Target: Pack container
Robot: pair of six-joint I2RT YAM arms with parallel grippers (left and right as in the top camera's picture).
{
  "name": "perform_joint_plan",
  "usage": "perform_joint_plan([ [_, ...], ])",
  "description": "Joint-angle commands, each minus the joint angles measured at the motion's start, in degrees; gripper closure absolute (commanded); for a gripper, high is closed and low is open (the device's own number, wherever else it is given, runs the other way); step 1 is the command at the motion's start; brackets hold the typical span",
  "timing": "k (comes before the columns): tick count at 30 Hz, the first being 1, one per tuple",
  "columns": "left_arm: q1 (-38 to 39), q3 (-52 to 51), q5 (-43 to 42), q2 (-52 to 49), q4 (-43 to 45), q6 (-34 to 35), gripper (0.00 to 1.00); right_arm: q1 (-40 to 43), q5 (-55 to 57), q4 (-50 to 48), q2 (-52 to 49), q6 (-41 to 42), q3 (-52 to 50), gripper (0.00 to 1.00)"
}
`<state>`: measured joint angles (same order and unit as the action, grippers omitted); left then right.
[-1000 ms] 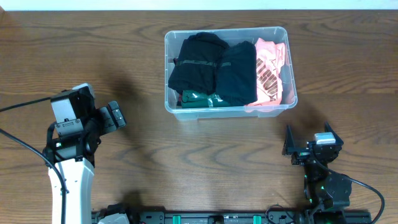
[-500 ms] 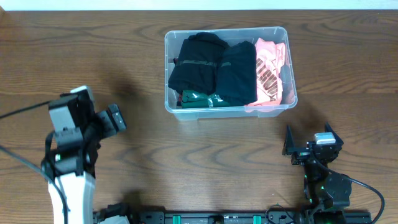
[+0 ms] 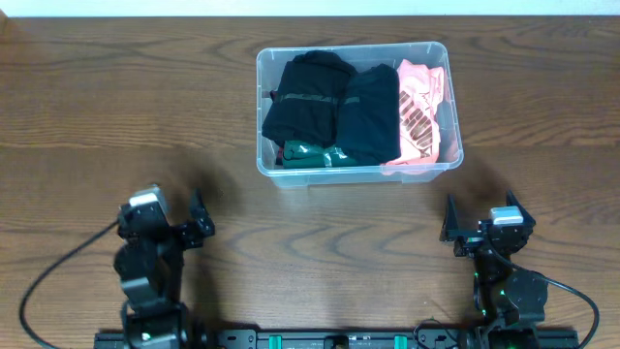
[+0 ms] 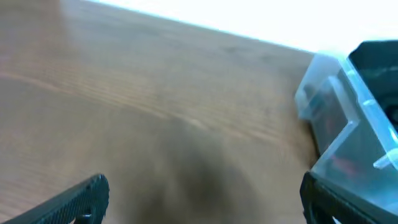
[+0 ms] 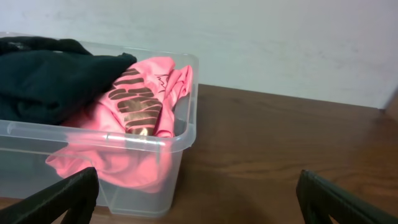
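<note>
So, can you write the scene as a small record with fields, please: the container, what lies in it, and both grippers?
container: clear plastic, no lid on it, standing on the wooden table
contents: black clothes left and middle, pink printed garment right, green item at front
left gripper: open, empty, apart from the container
right gripper: open, empty, apart from the container
</note>
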<state>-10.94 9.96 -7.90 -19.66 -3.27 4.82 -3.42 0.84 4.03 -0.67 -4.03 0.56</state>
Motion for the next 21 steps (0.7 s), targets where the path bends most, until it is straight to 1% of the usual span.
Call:
perform_joint_plan([
  [1, 0.4, -5.9, -0.6, 5.4, 6.1, -1.0, 0.02, -0.7, 0.2, 0.1, 0.4, -0.7, -0.2, 0.01],
  [3, 0.4, -9.2, -0.6, 8.0, 9.9, -1.0, 0.02, -0.7, 0.2, 0.1, 0.4, -0.7, -0.2, 0.01],
  [10, 2.9, -9.7, -0.6, 17.0, 0.1, 0.1, 0.02, -0.7, 0.2, 0.1, 0.4, -0.7, -0.2, 0.01],
  [12, 3.7, -9.7, -0.4, 18.9, 0.2, 0.1, 0.02, -0.7, 0.2, 0.1, 0.4, -0.7, -0.2, 0.01],
  [21, 4.3, -9.7, -0.4, 19.5, 0.1, 0.1, 0.02, -0.7, 0.2, 0.1, 0.4, -0.7, -0.2, 0.01],
])
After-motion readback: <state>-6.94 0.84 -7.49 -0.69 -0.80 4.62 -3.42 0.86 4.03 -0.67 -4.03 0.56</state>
